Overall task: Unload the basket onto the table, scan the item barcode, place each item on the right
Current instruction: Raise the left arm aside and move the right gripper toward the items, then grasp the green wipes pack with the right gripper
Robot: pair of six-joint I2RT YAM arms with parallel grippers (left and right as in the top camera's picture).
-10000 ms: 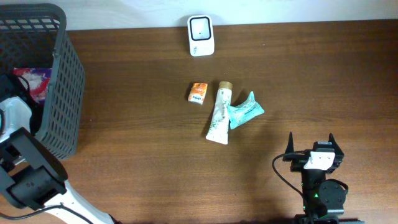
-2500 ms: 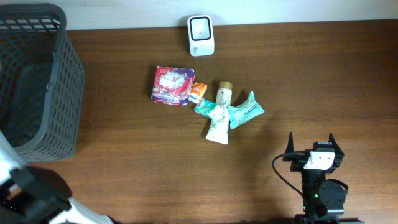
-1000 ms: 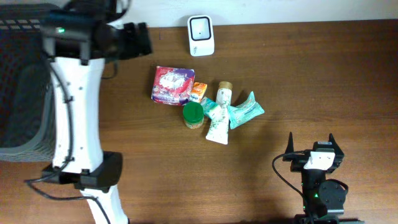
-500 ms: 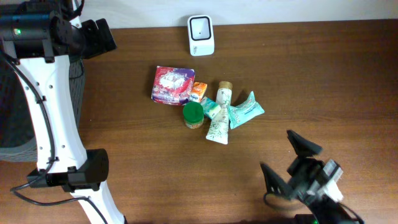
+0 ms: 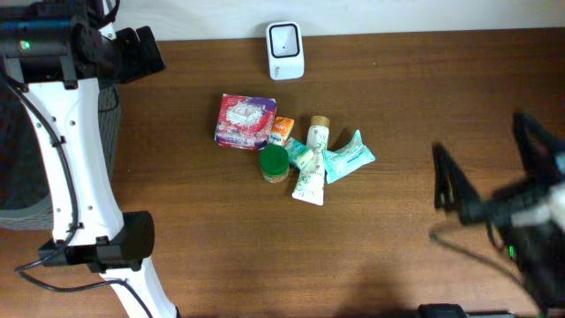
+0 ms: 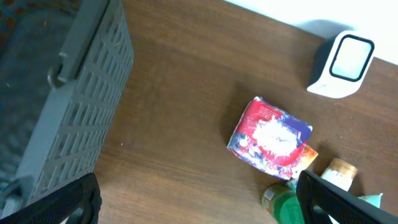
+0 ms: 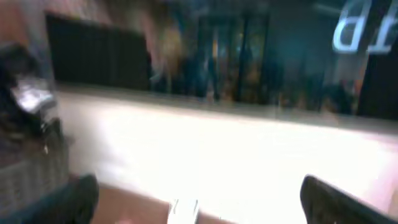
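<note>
**Both grippers empty, goods waiting in front of the scanner**

I judge that the goods are heaped together in the middle of the table [image 5: 424,88] so that either arm can reach them and carry one to the scanner [image 5: 285,50], which stands at the far edge, just behind the heap. The red packet [image 5: 245,121] lies at the left end, touching the small orange box [image 5: 282,131]. The green-capped jar [image 5: 274,163] sits just in front of these, beside the white tube [image 5: 310,164] and the teal pouch [image 5: 350,156]. Nothing is lifted, so no barcode is presented yet, and I cannot tell which item is meant to go first.

The left gripper [image 5: 152,51] hangs near the grey basket [image 6: 74,106] at the far left, well apart from the heap. Its jaws are spread fully and hold nothing; its wrist view shows the red packet, the green-capped jar and the scanner, with the basket at the left. The right gripper [image 5: 490,168] is at the right side, blurred in the overhead view, jaws also wide apart and empty. Its own wrist view is smeared and tells me nothing useful.
</note>
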